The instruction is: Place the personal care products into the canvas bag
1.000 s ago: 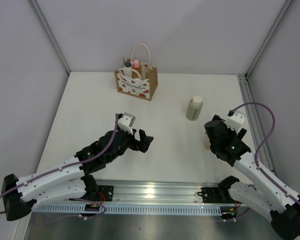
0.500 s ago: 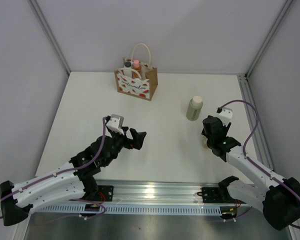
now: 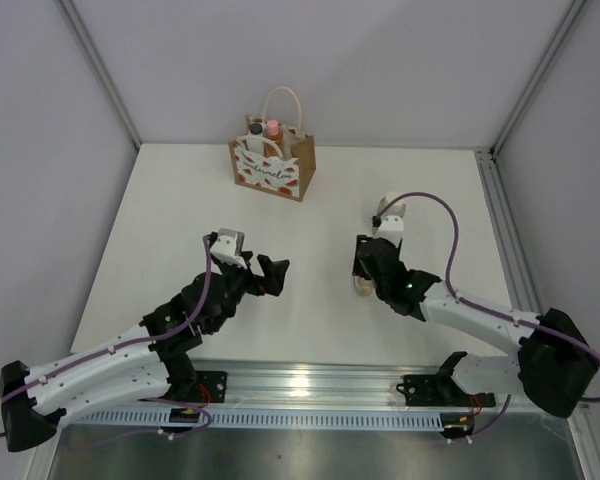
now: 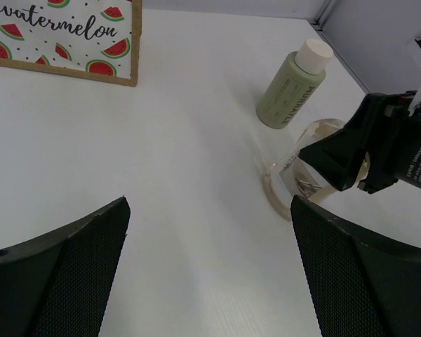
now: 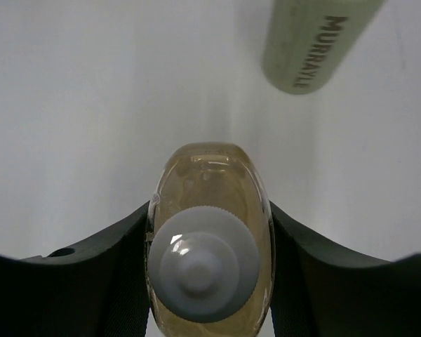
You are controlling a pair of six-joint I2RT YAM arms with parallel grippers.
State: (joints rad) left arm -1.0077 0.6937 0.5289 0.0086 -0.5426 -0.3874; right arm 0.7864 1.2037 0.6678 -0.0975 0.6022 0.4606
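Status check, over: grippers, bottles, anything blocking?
Left gripper open, empty. Right gripper shut on amber bottle. Olive bottle upright close beside it, not yet bagged. Canvas bag upright at far edge.

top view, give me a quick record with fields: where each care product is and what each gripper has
in canvas bag: pink-capped peach bottle, black-lidded jar
on table: olive-beige bottle, upright, cream cap on
right gripper: shut on amber bottle, a finger on each side
left gripper: open, empty
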